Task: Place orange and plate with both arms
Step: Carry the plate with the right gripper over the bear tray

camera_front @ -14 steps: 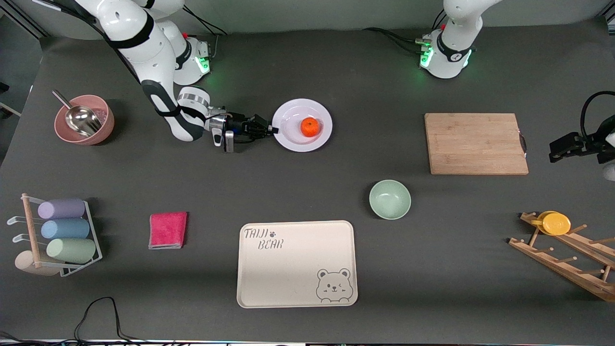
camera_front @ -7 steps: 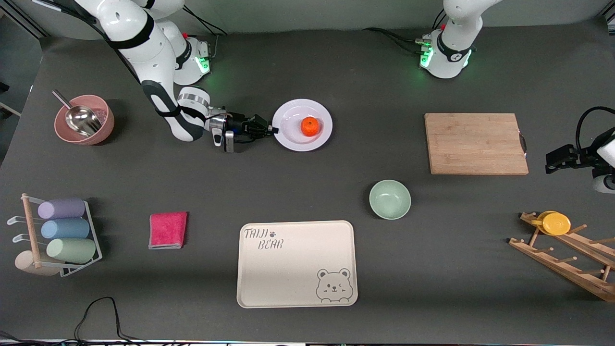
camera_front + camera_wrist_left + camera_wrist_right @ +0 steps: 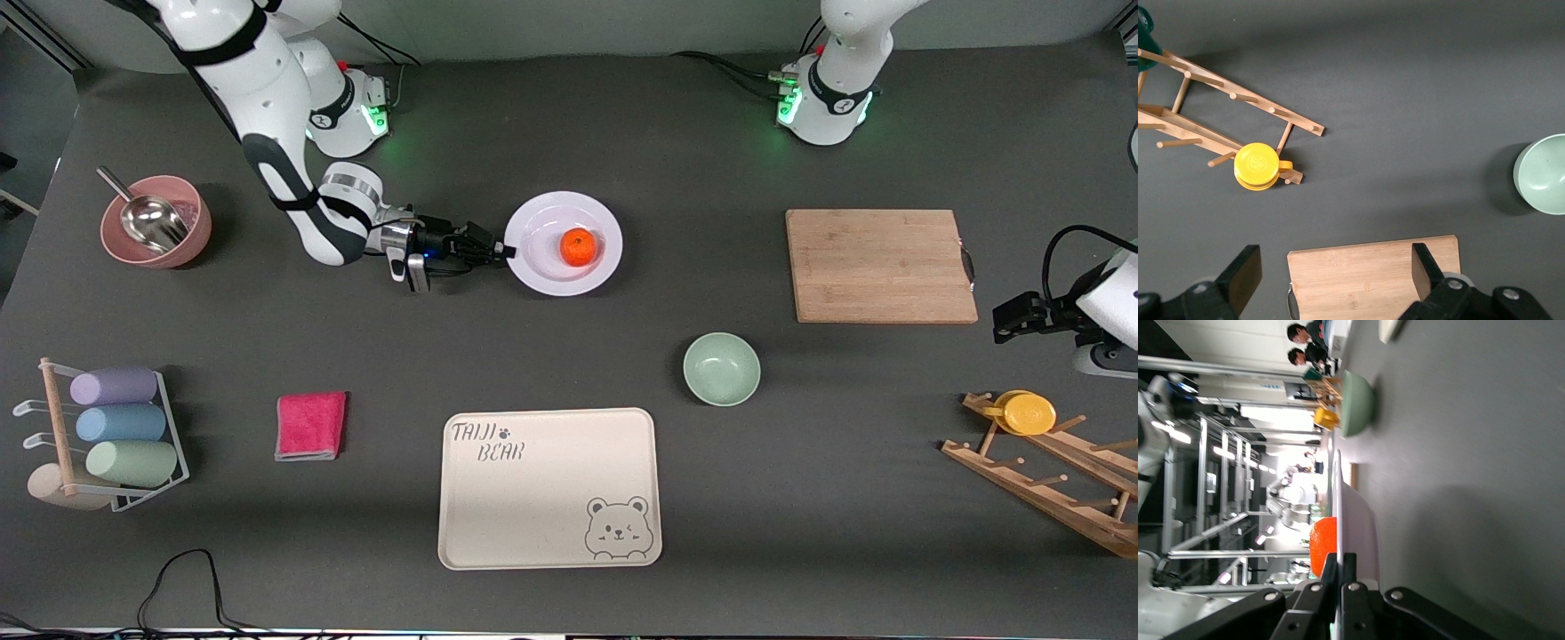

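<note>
The white plate (image 3: 542, 267) carries the orange (image 3: 578, 247) at its middle, between the two arm bases' side and the green bowl. My right gripper (image 3: 505, 252) is shut on the plate's rim at the edge toward the right arm's end. In the right wrist view the fingers (image 3: 1346, 563) pinch the thin plate rim (image 3: 1358, 513), and the orange (image 3: 1323, 543) sits just past them. My left gripper (image 3: 1009, 318) is open and empty, in the air off the cutting board's handle end. The left wrist view shows its open gripper (image 3: 1335, 263) over the board.
A wooden cutting board (image 3: 880, 265) lies toward the left arm's end. A pale-green bowl (image 3: 721, 369) and a cream bear tray (image 3: 549, 487) lie nearer the camera. A wooden rack with a yellow cup (image 3: 1029, 413), a pink cloth (image 3: 310, 425), a pink bowl with scoop (image 3: 156, 220) and a cup rack (image 3: 107, 436) stand around.
The plate, held by my right gripper, has shifted a little with the orange on it. My left gripper has moved inward from the table's end and lower in the front view.
</note>
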Motion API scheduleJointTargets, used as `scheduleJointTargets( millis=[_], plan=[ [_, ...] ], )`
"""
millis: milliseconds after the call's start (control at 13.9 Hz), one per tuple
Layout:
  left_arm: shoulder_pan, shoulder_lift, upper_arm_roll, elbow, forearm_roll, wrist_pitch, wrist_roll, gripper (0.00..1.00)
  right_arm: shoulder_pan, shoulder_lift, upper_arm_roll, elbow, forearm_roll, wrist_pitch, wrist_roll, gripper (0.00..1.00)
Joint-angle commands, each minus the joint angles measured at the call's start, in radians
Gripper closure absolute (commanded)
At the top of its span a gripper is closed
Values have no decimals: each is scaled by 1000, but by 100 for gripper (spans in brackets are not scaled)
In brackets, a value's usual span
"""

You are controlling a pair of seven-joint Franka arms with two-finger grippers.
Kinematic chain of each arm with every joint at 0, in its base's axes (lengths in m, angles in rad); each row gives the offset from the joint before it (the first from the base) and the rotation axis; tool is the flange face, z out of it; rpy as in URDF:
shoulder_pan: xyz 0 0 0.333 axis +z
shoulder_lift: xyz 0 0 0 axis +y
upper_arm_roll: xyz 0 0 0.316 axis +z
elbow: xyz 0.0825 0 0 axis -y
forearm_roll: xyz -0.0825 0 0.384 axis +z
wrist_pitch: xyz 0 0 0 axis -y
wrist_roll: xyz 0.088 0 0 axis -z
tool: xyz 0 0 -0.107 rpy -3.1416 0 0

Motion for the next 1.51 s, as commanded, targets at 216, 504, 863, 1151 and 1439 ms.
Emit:
scheduleJointTargets(
  millis=[216,504,863,1151,1439],
  plan=[
    [1,-138,-8,-7,0,-122,-97,0,-91,-300,9,-74,-157,-7,302,100],
    [-16,-147,-28,2,0,-126,-107,0,-105,-248,3,-4,-191,3,327,100],
    [-6,-144,-24,-1,-6,-116,-105,0,-142,46,-81,441,-383,5,533,100],
    [-210,-150,170,-4,-47,-125,-107,0,-140,290,-115,819,-400,5,676,100],
    [-607,-146,561,-4,-52,-116,-105,0,-139,513,-140,1168,-432,6,785,100]
  ],
)
